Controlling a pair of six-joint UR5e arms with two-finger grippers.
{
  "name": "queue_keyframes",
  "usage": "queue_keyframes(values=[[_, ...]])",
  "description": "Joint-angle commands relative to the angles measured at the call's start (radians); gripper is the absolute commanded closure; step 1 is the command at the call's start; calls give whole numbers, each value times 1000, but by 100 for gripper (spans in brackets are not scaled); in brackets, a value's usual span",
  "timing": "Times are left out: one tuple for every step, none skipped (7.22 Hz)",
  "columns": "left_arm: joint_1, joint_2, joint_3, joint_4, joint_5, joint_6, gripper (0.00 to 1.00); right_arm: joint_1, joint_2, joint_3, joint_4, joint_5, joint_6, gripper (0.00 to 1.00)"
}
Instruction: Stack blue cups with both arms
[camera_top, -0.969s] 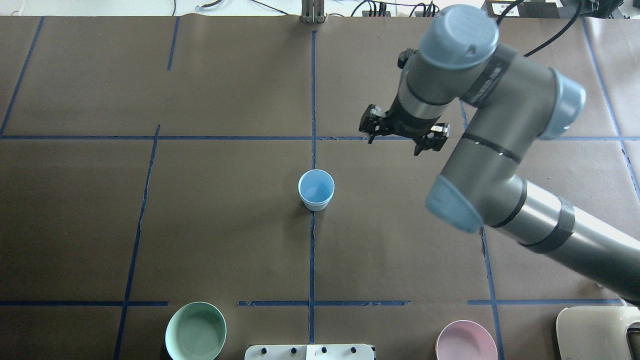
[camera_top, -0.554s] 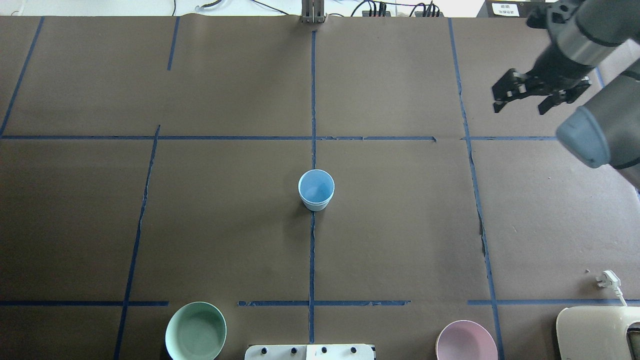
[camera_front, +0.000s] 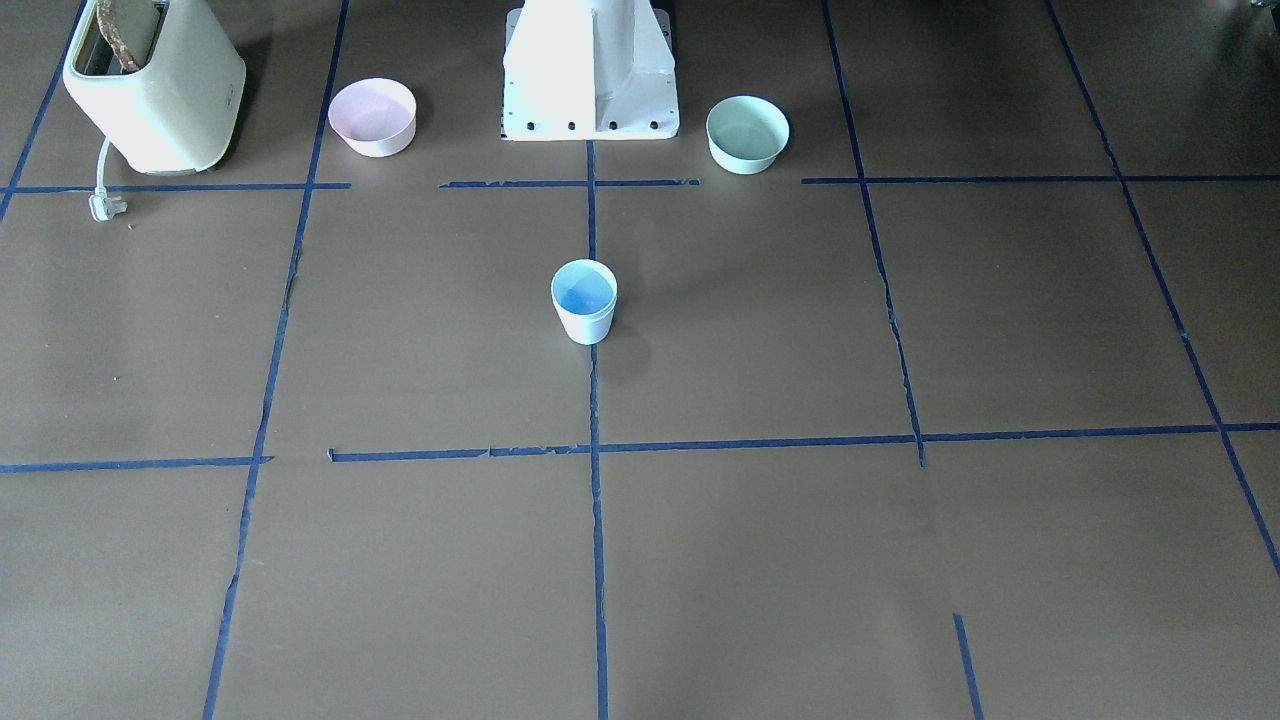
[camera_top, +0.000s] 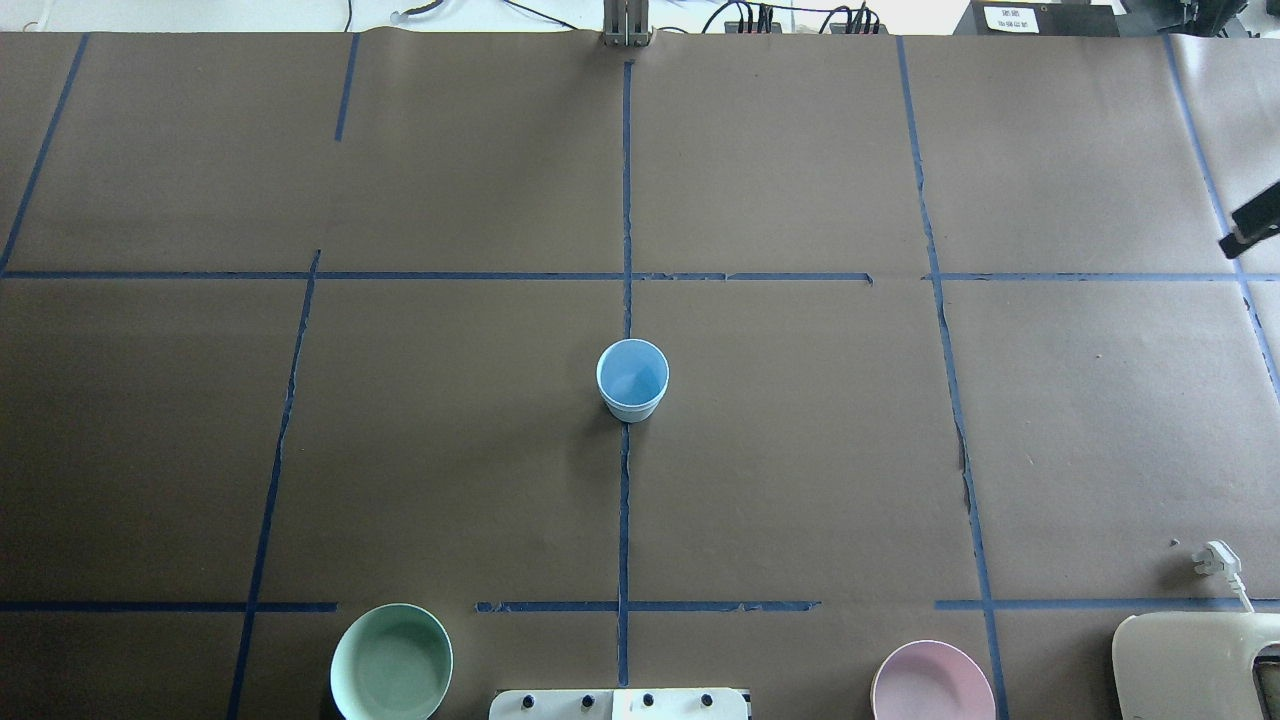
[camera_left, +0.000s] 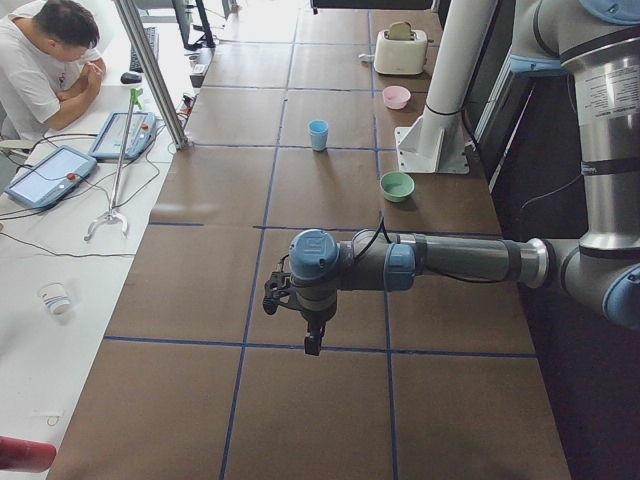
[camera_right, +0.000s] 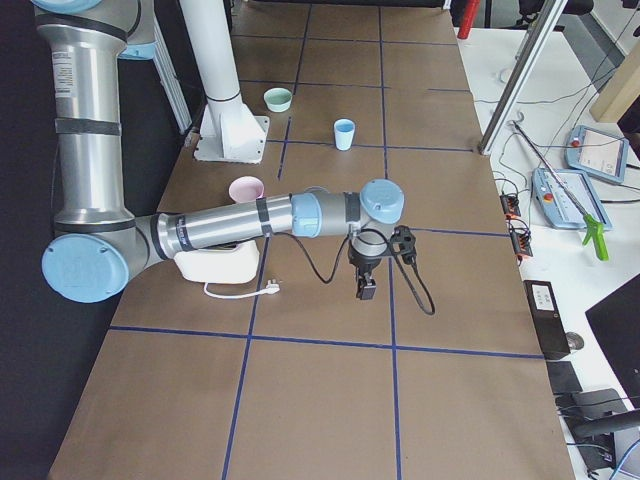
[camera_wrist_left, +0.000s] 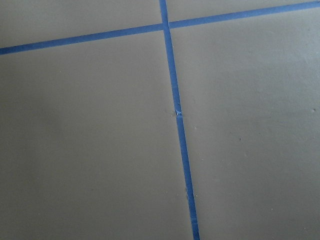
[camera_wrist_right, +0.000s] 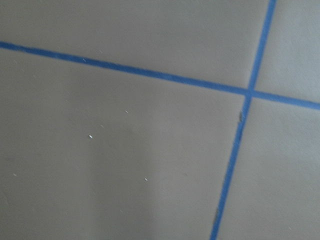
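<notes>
One pale blue cup (camera_top: 632, 380) stands upright on the centre tape line, also seen in the front view (camera_front: 584, 300) and the left view (camera_left: 318, 134). I see no second separate cup; I cannot tell if one is nested inside. My left gripper (camera_left: 313, 340) hangs over bare table far from the cup, and I cannot tell if it is open or shut. My right gripper (camera_right: 366, 290) hangs over the table's other end; only a black sliver shows at the overhead view's right edge (camera_top: 1255, 222). Both wrist views show only brown table and blue tape.
A mint-green bowl (camera_top: 391, 662) and a pink bowl (camera_top: 932, 685) sit near the white pedestal base (camera_front: 590, 70). A cream toaster (camera_front: 150, 85) with its plug stands beside the pink bowl. An operator sits at a side desk (camera_left: 45, 60).
My right arm has swung from beside the cup out to the right, almost leaving the overhead view. The cup has not moved.
</notes>
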Motion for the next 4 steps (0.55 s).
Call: queue_keyframes(values=[[2,4,0,1,3,1,0,73,-154,0,42,-1,-94,0],[2,9,-2,1,3,3,0,73,-158,2,51,-1,-86,0],[3,9,-2,1,1,1,0,72,-156,3,52,-1,-86,0],[5,9,3,0,0,1,0,72,-156,3,53,-1,-86,0]])
